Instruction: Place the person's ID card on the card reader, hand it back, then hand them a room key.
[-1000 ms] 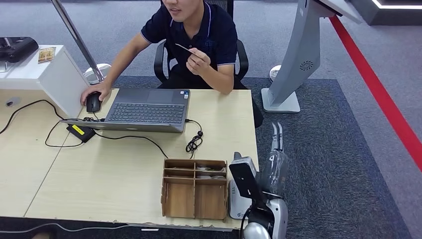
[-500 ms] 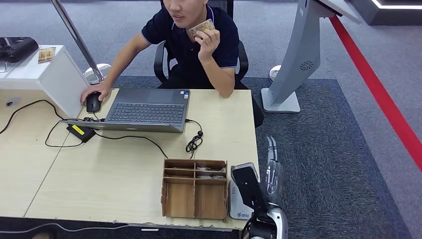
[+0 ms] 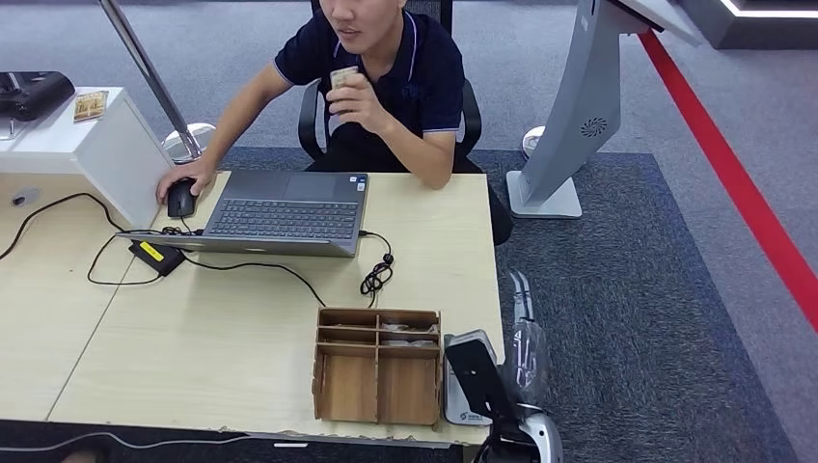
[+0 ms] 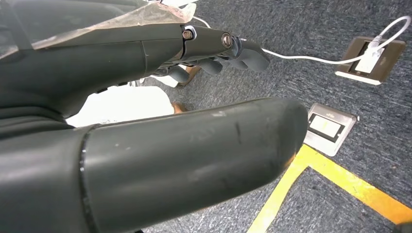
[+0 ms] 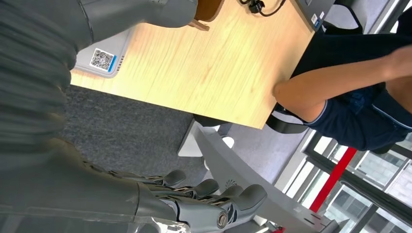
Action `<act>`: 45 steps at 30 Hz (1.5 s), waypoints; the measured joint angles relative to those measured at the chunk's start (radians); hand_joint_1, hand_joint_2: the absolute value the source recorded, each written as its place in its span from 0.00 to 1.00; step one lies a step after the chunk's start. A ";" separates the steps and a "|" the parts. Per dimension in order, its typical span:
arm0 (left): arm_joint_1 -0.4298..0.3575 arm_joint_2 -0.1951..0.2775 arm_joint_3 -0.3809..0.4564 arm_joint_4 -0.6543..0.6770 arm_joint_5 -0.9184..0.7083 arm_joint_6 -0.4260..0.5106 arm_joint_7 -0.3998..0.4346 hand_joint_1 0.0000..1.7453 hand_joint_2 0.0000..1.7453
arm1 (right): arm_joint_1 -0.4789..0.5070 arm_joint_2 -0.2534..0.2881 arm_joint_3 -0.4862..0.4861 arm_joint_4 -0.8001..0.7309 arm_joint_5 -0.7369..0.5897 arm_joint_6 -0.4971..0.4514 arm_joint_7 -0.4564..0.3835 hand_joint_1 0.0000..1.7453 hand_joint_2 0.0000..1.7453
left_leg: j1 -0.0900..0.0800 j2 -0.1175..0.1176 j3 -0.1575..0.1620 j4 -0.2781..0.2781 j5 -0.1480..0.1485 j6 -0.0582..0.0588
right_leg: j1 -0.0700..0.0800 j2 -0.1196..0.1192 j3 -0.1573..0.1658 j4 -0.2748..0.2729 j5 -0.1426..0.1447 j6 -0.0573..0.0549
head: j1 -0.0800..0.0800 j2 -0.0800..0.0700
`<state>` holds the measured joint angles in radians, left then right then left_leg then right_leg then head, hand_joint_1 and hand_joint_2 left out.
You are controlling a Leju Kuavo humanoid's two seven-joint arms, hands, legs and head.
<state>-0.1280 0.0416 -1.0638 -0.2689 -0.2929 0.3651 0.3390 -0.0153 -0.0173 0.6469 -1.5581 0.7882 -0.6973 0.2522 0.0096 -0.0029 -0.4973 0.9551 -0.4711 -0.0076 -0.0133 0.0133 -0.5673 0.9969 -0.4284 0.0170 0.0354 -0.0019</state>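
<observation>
Beside the desk (image 3: 241, 338), past the card reader (image 3: 463, 410), the right hand (image 3: 522, 333) hangs empty, fingers loosely apart; the seated person (image 3: 386, 77) holds the card (image 3: 342, 76).

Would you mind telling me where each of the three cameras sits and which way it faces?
Head view: high on the body, looking down at the desk, seated person and right hand.
Left wrist view: behind the left hand, facing carpet and floor sockets.
Right wrist view: behind the right hand, facing the desk edge.
Head and right wrist views share the card reader.
</observation>
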 joint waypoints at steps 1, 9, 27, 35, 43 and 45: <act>0.000 0.000 0.000 0.000 0.000 0.000 0.000 0.00 0.00 | 0.001 -0.004 0.004 -0.001 0.002 0.000 0.006 0.00 1.00 | 0.000 0.000 0.000 0.000 0.000 0.000 | 0.000 0.000 0.000 0.000 0.000 0.000 | 0.000 0.000; 0.000 0.001 0.000 0.000 -0.008 0.000 -0.004 0.00 0.00 | 0.006 -0.029 0.038 -0.001 0.109 0.000 0.041 0.00 1.00 | 0.000 0.000 0.000 0.000 0.000 0.000 | 0.000 0.000 0.000 0.000 0.000 0.000 | 0.000 0.000; -0.001 -0.001 0.000 -0.001 -0.041 0.000 0.002 0.00 0.00 | -0.053 -0.012 0.115 0.164 0.284 0.000 0.041 0.00 1.00 | 0.000 0.000 -0.001 0.000 0.000 0.000 | 0.000 0.000 0.000 0.000 0.000 0.000 | 0.000 0.000; -0.001 -0.003 -0.002 -0.002 -0.050 0.000 0.014 0.00 0.00 | -0.108 -0.003 0.152 0.254 0.261 0.011 0.041 0.00 1.00 | 0.000 0.000 0.000 0.000 0.000 0.000 | 0.000 0.000 0.000 0.000 0.000 0.000 | 0.000 0.000; -0.001 -0.006 -0.004 -0.007 -0.061 -0.005 0.015 0.00 0.00 | -0.146 0.009 0.180 0.305 0.244 0.014 0.044 0.00 1.00 | 0.000 0.000 0.000 0.000 0.000 0.000 | 0.000 0.000 0.000 0.000 0.000 0.000 | 0.000 0.000; -0.002 -0.007 -0.004 -0.008 -0.063 -0.007 0.015 0.00 0.00 | -0.155 0.014 0.186 0.319 0.240 0.011 0.044 0.00 1.00 | 0.000 0.000 0.000 0.000 0.000 0.000 | 0.000 0.000 0.000 0.000 0.000 0.000 | 0.000 0.000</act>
<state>-0.1296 0.0350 -1.0680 -0.2766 -0.3563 0.3583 0.3544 -0.1699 -0.0029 0.8333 -1.2395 1.0282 -0.6863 0.2964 0.0096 -0.0029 -0.4974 0.9551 -0.4711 -0.0076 -0.0133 0.0132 -0.5669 0.9969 -0.4284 0.0170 0.0355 -0.0019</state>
